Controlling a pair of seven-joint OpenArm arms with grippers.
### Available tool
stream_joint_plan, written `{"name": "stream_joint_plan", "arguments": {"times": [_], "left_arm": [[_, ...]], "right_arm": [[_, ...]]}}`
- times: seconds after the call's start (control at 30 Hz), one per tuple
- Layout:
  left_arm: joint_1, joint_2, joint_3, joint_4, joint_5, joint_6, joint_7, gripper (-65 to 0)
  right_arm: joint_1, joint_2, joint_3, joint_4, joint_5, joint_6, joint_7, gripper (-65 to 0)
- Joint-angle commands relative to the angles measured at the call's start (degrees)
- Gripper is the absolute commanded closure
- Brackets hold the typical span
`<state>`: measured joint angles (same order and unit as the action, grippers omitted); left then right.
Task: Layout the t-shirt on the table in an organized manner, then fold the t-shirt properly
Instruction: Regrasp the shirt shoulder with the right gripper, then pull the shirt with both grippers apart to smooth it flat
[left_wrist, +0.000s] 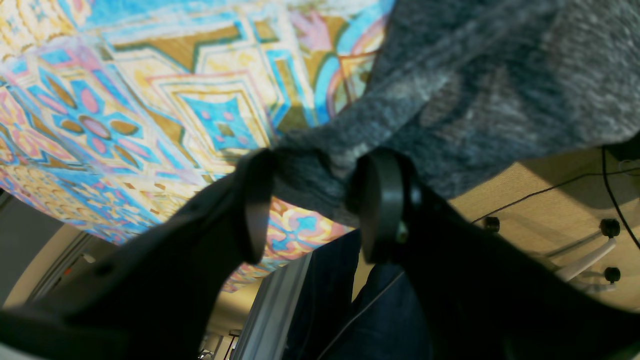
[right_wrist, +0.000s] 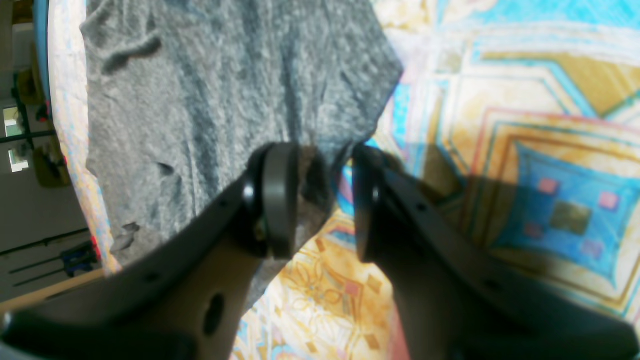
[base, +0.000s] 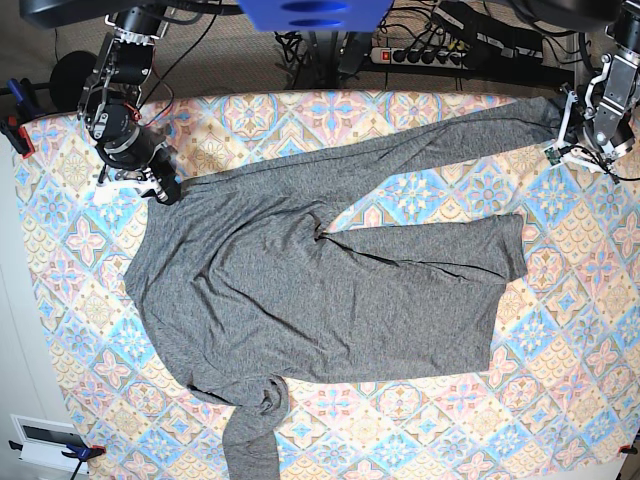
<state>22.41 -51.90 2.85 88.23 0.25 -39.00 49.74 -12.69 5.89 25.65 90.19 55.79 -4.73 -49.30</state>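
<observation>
Left pincer (left_wrist: 317, 205) pinching t-shirt (base: 320, 290) cuff, sleeve end hidden

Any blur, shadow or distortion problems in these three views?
Left wrist: soft focus throughout, fingers dark and backlit against the t-shirt. Right wrist: blurred, bright table with a hard finger shadow and curved edges. Base: sharp, evenly lit, no glare on the t-shirt.

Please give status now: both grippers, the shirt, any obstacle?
Left gripper shut on dark-grey knit t-shirt sleeve end. Right gripper part open around shoulder corner. Nothing blocking on patterned table.
</observation>
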Motion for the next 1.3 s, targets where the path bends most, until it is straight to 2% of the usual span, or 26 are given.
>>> {"name": "stream_joint_plan", "arguments": {"times": [0.0, 0.17, 0.23, 0.3, 0.4, 0.7, 0.8, 0.9, 1.27], "left_arm": [[0.8, -0.4, 0.3, -0.1, -1.4, -1.0, -0.3, -28.8], [0.7, -0.4, -0.2, 0.3, -2.1, -1.0, -0.5, -28.7], [0.7, 0.1, -2.9, 0.6, -2.2, -1.0, -2.0, -28.7], [0.7, 2.2, -6.8, 0.7, -2.9, -1.0, -2.7, -28.7], [0.7, 3.8, -12.0, 0.7, -4.3, -1.0, -2.9, -28.7], [-1.9, 5.6, -22.0, 0.8, -16.2, -1.0, -4.2, -28.7], [-1.8, 5.7, -24.7, 0.8, -18.9, -1.0, -4.2, -28.7], [-1.9, 5.7, -25.5, 0.8, -20.3, -1.0, -4.2, -28.7], [-2.0, 5.7, -25.5, 0.7, -20.2, -1.0, -4.2, -28.7]], "right_arm": [[0.2, 0.4, 0.1, 0.6, 0.3, 0.2, -0.5, -17.9], [0.2, 0.4, 0.1, 0.6, 0.3, 0.2, -0.3, -17.1], [0.2, 0.4, 0.1, 0.6, 0.3, 0.2, -0.2, -14.6], [0.2, 0.4, 0.1, 0.6, 0.3, 0.2, -0.2, -13.3], [0.2, 0.4, 0.1, 0.6, 0.3, 0.2, -0.2, -13.0], [0.2, 0.4, 0.1, 0.5, 0.3, 0.2, -0.1, -12.4], [0.2, 0.4, 0.1, 0.5, 0.3, 0.2, 0.0, -7.9], [0.2, 0.4, 0.1, 0.5, 0.3, 0.2, 0.0, 0.0], [0.2, 0.5, 0.4, -1.3, 0.2, 0.2, 0.0, 0.0]]}}
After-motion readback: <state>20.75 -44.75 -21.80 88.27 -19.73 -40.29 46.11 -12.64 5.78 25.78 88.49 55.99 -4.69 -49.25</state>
